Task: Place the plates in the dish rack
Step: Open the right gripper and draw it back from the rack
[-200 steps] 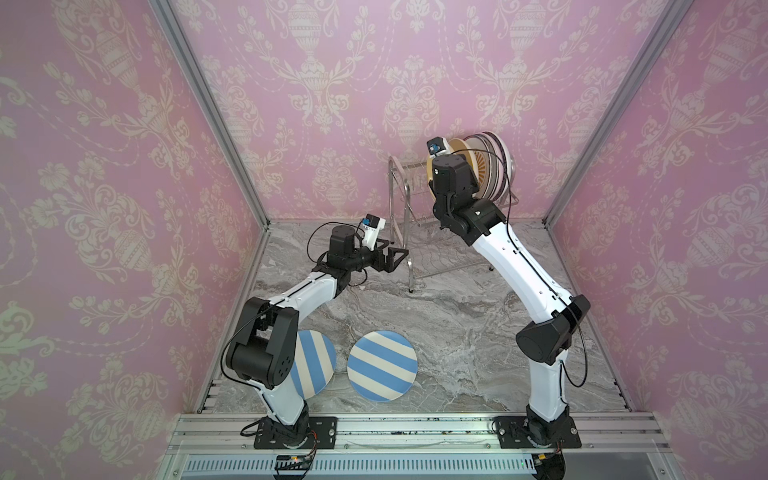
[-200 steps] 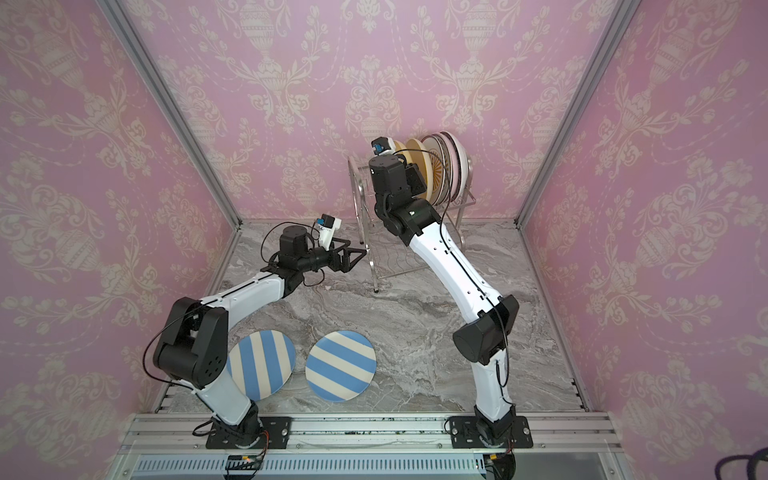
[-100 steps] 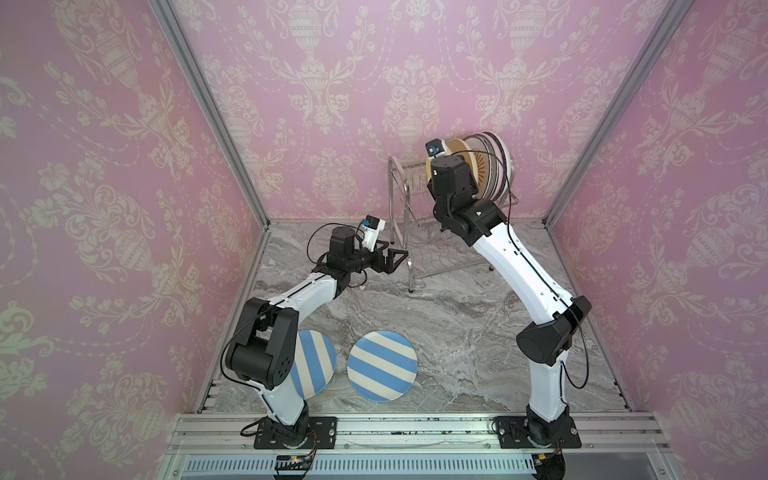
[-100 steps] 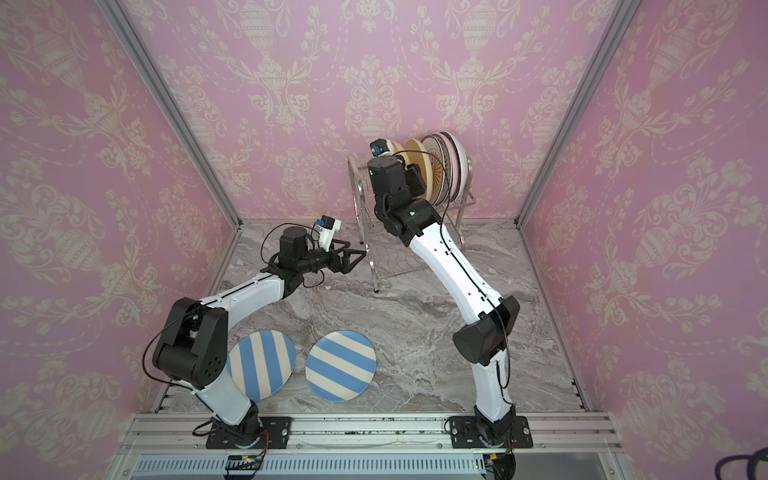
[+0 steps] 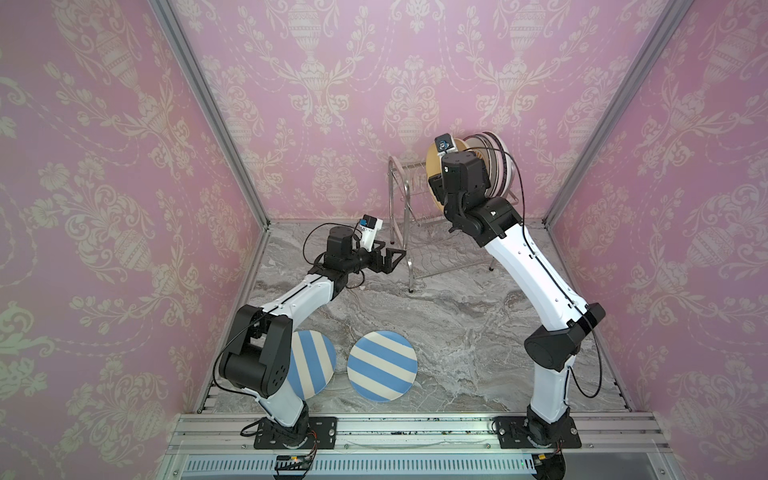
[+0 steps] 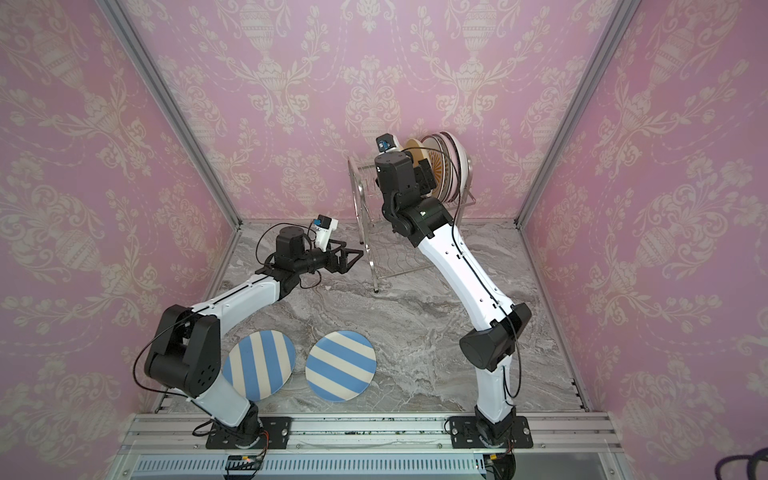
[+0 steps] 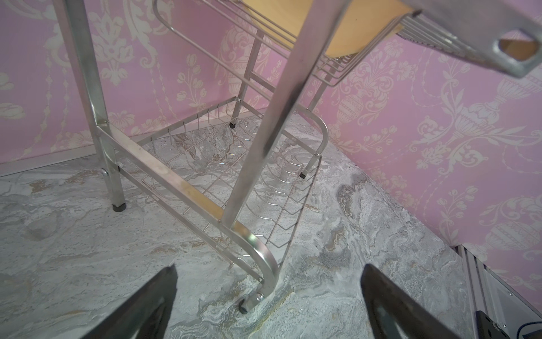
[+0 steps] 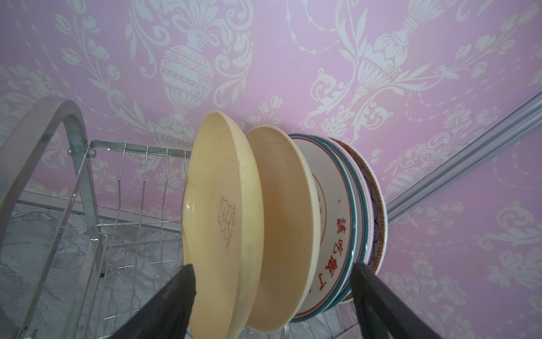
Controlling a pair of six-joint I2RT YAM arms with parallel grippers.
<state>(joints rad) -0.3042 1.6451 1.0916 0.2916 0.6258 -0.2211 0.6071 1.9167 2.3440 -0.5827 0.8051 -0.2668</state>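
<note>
Plates outstanding: left striped plate (image 5: 316, 361) and right striped plate (image 5: 382, 365), both flat on the marble-look tabletop (image 5: 457, 332) near the arm bases and well apart from the dish rack (image 5: 451, 259) at the back wall. Six more stand on edge in the rack's upper tier, packed toward one end: yellow plate (image 8: 217, 223) outermost, beige plate (image 8: 281, 229) next, the rest behind.

Handling, my read: rigid, smooth, probably slippery. I can't tell ceramic from melamine, so I treat them as breakable. Lying flat, they offer only the rim. I'd pinch at the rim edge and expect some skidding on the tabletop before it bites.

Right gripper (image 8: 274, 266): fingers spread wide, straddling the rims of yellow and beige, clamping nothing. Left gripper (image 7: 269, 266): wide open, empty, low beside the rack's front leg.

In the way:
- The left arm's elbow (image 5: 257, 353) overhangs the left striped plate in both top views.
- The rack's curved side frame (image 8: 50, 111) borders the free slots next to yellow.
- The lower tier is bare, but it's a low reach under the upper shelf.
</note>
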